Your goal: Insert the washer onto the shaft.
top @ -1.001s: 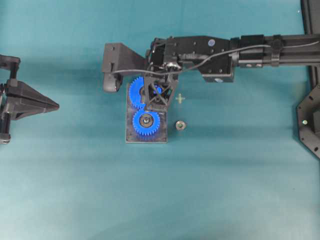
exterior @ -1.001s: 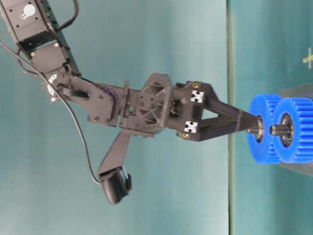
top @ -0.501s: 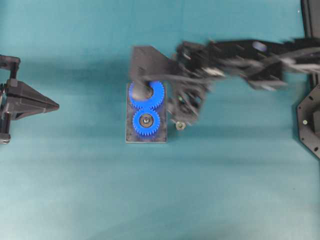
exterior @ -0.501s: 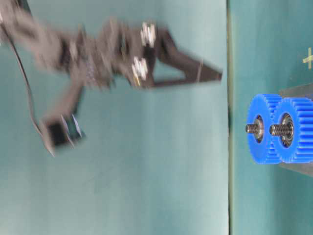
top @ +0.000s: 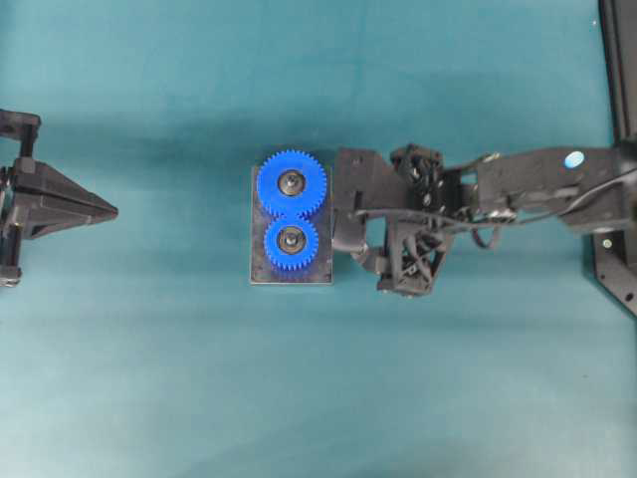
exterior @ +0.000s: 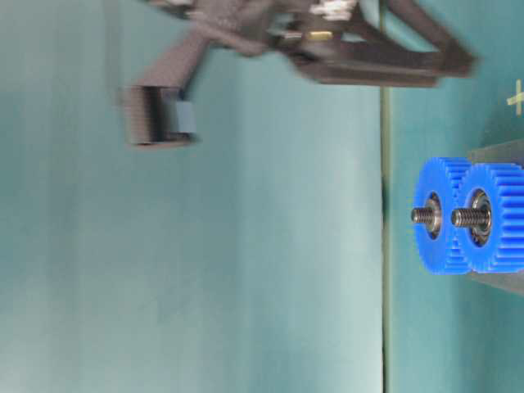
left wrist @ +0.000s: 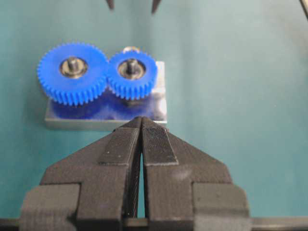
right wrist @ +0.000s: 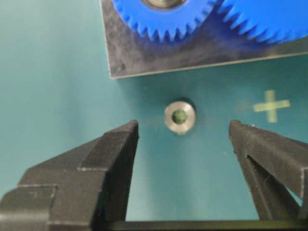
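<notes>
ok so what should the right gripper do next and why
Probably ease the right gripper straight down around the washer and then close. In the right wrist view its jaws stand wide open with the washer lying flat on the table between the fingertips and a little ahead, beside the gear plate, not yet gripped. Both shafts carry no washer.

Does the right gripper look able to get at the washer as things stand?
Probably yes. The right gripper is open, and the washer lies flat on the table just ahead of its fingertips, roughly centred in the gap, apart from the gear plate. Nothing lies between.
</notes>
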Available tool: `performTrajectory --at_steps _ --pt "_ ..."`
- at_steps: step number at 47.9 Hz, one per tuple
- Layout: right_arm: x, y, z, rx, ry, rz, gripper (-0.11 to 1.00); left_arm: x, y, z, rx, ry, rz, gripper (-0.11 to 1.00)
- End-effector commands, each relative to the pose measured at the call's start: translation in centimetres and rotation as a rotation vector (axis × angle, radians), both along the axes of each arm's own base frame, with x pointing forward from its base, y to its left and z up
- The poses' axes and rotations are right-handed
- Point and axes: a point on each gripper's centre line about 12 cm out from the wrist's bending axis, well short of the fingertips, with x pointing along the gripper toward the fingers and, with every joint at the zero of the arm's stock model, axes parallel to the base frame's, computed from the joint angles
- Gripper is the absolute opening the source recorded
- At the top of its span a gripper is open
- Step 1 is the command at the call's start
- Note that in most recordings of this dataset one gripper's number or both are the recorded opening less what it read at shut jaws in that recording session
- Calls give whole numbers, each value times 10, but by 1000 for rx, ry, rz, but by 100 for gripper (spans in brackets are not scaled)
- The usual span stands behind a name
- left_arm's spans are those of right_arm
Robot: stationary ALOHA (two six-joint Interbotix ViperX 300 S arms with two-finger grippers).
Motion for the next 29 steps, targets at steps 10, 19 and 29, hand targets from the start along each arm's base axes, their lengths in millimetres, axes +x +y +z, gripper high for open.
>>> performTrajectory --at_steps 10,19,29 --pt "15 7 -27 4 25 10 80 2 0 3 0 -8 -1 1" --pt "14 6 -38 3 55 6 80 2 0 4 1 -9 -2 1" --pt "12 0 -42 2 66 -8 79 2 0 4 0 -11 -1 1"
